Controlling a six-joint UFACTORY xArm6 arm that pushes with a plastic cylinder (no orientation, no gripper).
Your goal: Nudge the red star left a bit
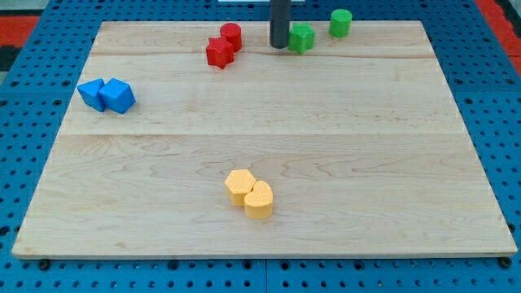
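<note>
The red star (pixel 218 52) lies near the view's top, left of centre, on the wooden board (pixel 269 138). A red cylinder (pixel 231 35) touches it at its upper right. My tip (pixel 279 45) is the lower end of the dark rod, standing to the right of the red star with a gap between them. The tip is just left of a green star-like block (pixel 302 37), close to it or touching.
A green cylinder (pixel 340 22) stands at the view's top right. Two blue blocks (pixel 107 95) sit together at the left edge. Two yellow blocks (pixel 250 194) sit together near the bottom centre. Blue pegboard surrounds the board.
</note>
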